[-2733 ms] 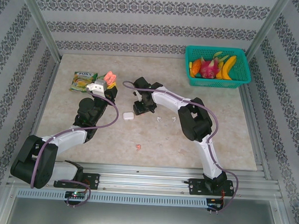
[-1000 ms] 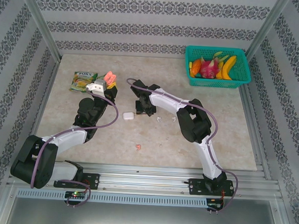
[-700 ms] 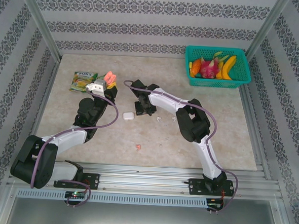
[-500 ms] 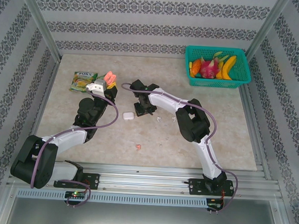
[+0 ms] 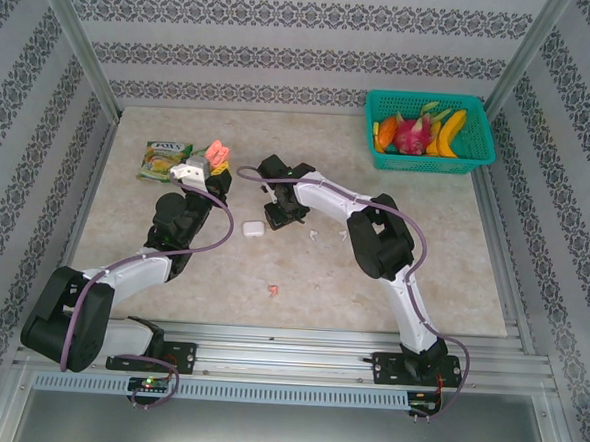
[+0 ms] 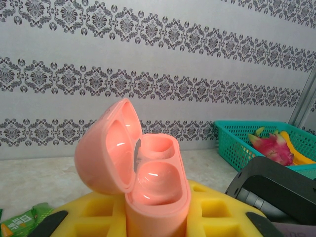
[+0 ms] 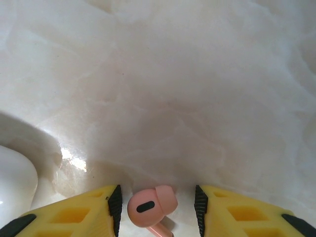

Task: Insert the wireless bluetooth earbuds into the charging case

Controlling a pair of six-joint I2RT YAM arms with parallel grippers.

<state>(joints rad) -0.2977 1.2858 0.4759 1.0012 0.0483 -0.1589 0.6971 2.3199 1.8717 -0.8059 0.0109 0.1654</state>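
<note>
Left end effector [image 6: 154,217] clamps the salmon-pink charging case [image 6: 148,177] upright, lid hinged open. Right end effector [image 7: 157,207] is low over the counter [image 7: 173,74], jaws parted, straddling a salmon-pink earbud [image 7: 150,205] with a gap on either side. A white charging case [image 7: 15,190] sits just to its left.

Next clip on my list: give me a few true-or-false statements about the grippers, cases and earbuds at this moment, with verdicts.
1. The left gripper holds a pink case upright with its lid open. True.
2. The right gripper is clamped on a white earbud. False: a pink earbud lies between its open fingers, with gaps on both sides.
3. The white case sits in the basket. False: it lies on the table beside the right gripper.
4. The basket holds fruit. True.
</note>
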